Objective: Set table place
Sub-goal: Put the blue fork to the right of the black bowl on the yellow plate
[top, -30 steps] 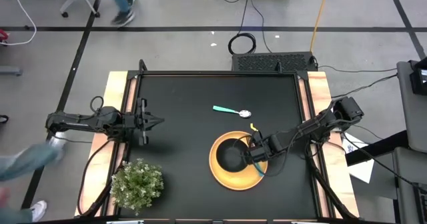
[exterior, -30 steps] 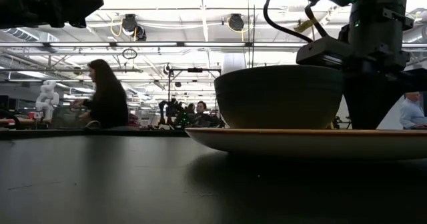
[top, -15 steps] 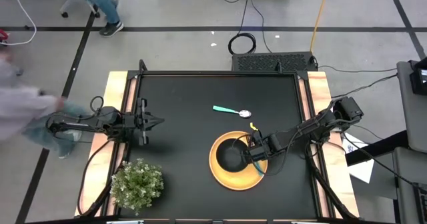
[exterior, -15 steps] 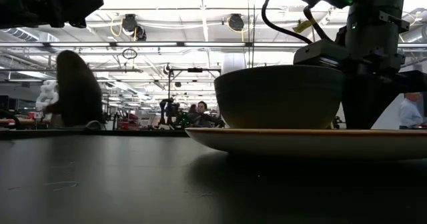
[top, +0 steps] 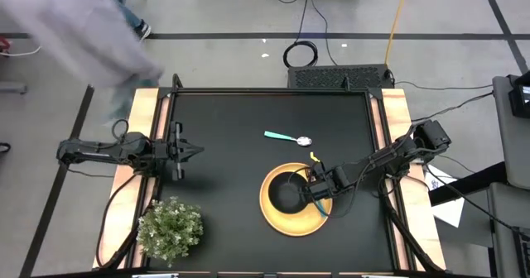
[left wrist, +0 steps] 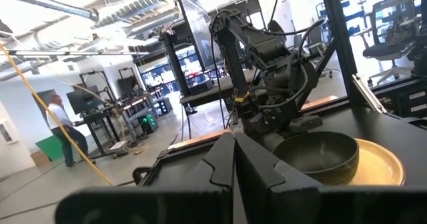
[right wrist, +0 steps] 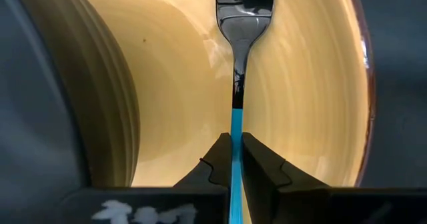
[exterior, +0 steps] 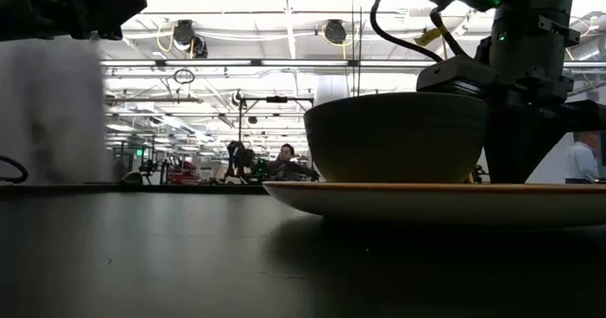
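A round yellow plate [top: 277,218] lies on the black table [top: 232,121], right of the middle, with a black bowl [top: 286,194] standing on it. My right gripper [top: 320,197] reaches steeply down over the plate's right part, beside the bowl, shut on a teal-handled fork [right wrist: 243,14]. The fork's tines point away from the fingers, over the plate [right wrist: 300,104]. A teal-handled spoon [top: 288,136] lies flat on the table beyond the plate. My left gripper [top: 199,152] hovers shut at the table's left side, holding nothing. My right gripper pinches the fork's teal handle [right wrist: 235,121] between its two fingertips, on the handle's narrow edges. The fingers come from above, slanting steeply down, and lie along the fork. The metal head sticks out beyond the fingertips over the plate; whether the tines touch the plate I cannot tell.
A green bushy potted plant [top: 170,228] stands at the table's near left corner. Wooden strips [top: 145,112] run along the left and right sides. A blurred person [top: 74,21] passes beyond the far left corner.
Both arms and all things on the table have kept still. People have walked past on the floor beyond the table's left side.
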### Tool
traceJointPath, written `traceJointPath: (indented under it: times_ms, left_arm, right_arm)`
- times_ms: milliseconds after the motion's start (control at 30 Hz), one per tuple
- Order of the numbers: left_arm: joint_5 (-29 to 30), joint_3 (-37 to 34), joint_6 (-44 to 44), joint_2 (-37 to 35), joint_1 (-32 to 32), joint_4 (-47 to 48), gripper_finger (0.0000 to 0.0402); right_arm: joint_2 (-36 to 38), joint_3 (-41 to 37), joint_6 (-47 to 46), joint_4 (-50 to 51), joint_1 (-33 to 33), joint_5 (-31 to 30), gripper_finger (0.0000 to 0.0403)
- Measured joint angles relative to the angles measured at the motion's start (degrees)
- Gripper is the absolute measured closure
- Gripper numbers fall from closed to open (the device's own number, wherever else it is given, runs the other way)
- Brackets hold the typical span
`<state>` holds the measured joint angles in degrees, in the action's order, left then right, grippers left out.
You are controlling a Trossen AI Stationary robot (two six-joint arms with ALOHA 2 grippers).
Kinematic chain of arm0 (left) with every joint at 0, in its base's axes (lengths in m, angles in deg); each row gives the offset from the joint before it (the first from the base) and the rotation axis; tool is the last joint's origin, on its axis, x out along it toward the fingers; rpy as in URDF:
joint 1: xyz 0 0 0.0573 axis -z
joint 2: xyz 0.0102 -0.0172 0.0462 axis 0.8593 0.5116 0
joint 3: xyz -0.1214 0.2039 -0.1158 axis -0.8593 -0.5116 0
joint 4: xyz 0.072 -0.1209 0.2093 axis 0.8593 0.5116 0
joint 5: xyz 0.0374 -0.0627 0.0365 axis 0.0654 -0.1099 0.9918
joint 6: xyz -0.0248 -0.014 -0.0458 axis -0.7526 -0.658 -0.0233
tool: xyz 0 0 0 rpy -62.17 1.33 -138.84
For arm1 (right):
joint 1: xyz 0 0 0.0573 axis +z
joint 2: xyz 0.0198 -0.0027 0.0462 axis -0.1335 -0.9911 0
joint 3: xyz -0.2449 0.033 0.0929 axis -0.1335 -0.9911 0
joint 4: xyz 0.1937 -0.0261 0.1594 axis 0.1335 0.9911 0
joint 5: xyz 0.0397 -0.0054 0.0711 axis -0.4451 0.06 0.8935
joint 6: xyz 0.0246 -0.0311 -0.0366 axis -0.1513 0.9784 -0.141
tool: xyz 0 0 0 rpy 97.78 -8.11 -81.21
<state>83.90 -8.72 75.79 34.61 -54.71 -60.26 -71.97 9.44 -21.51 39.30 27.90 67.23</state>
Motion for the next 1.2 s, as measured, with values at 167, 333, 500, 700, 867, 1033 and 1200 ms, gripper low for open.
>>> traceJointPath:
  times_ms: [167, 333, 500, 700, 867, 1033, 1200]
  left_arm:
    - [0.00, 0.00, 0.01, 0.01, 0.01, 0.00, 0.0382]
    - [0.00, 0.00, -0.01, 0.00, -0.01, 0.00, 0.0382]
    - [0.00, 0.00, -0.04, 0.00, 0.00, 0.00, 0.0382]
    - [0.00, 0.00, -0.14, 0.00, 0.01, 0.00, 0.0382]
    - [0.00, 0.00, -0.14, 0.00, 0.00, 0.00, 0.0382]
    - [0.00, 0.00, -0.22, 0.00, -0.01, 0.00, 0.0382]
    - [0.00, 0.00, -0.23, 0.00, 0.00, 0.00, 0.0382]
  right_arm:
    - [0.00, 0.00, 0.00, -0.07, 0.00, 0.00, 0.0391]
    - [0.02, 0.00, 0.26, -0.09, 0.00, 0.00, 0.0391]
    - [0.02, 0.00, 0.66, -0.09, 0.00, 0.00, 0.0390]
    - [-0.31, 0.00, 0.87, -0.11, 0.02, 0.09, 0.0390]
    - [-2.35, 0.15, 1.34, -0.92, 0.00, -0.11, 0.0390]
    - [-3.20, 0.22, 1.78, -2.01, 0.00, 0.24, 0.0389]
    - [-3.28, 0.15, 2.36, -2.21, 0.00, 0.65, 0.0389]
